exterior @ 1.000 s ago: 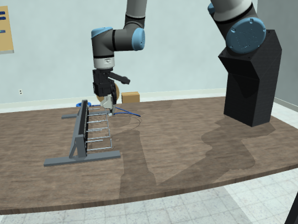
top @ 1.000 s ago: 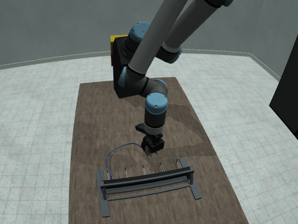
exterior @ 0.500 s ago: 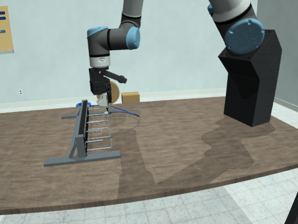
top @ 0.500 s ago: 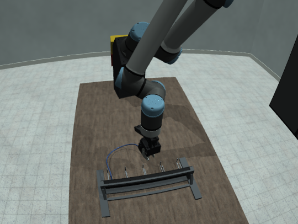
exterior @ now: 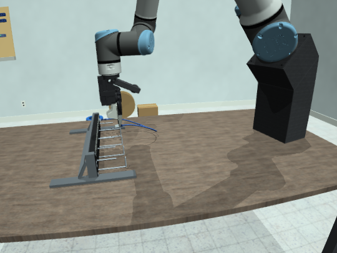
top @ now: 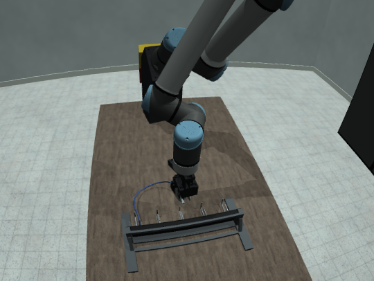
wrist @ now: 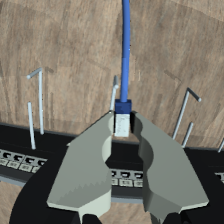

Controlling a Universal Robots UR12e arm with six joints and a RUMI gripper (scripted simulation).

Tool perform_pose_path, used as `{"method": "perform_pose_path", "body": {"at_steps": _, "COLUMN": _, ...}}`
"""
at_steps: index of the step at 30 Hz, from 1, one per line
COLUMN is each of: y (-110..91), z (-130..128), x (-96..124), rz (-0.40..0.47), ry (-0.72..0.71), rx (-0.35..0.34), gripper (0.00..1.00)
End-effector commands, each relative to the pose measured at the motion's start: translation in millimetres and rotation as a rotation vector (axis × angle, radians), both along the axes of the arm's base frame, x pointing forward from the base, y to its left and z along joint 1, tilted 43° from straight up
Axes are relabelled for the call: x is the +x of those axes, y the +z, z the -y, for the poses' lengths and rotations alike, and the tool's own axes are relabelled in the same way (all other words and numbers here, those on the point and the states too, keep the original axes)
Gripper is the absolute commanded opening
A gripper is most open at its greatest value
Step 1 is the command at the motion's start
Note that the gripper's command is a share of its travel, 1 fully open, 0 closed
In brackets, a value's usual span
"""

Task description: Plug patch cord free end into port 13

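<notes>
The arm (top: 194, 52) reaches down from its black pedestal (exterior: 285, 103) at the far end of the tabletop, folding at blue-capped joints so the wrist (top: 187, 143) points toward the near edge. The gripper (wrist: 122, 131) hangs near the middle of the table's width, towards the near edge. Its two pale fingers are clamped on the plug (wrist: 122, 120), blue boot trailing out above the fingertips.
</notes>
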State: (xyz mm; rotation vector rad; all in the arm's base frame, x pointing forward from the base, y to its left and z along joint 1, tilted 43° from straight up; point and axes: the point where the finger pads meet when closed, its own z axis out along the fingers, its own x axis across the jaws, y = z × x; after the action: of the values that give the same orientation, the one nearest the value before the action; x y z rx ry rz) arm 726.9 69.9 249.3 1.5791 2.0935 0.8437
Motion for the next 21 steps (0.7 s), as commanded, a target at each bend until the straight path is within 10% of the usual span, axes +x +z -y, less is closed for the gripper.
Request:
{"method": "perform_pose_path", "body": {"at_steps": 1, "y": 3.2, "z": 3.6, "x": 3.0, "rz": -0.006, "ry": -0.02, "rx": 0.017, "gripper": 0.0}}
{"method": "perform_pose_path", "body": {"at_steps": 21, "y": 9.2, "z": 12.0, "x": 9.6, "rz": -0.022, "ry": -0.067, "rx": 0.057, "gripper": 0.0}}
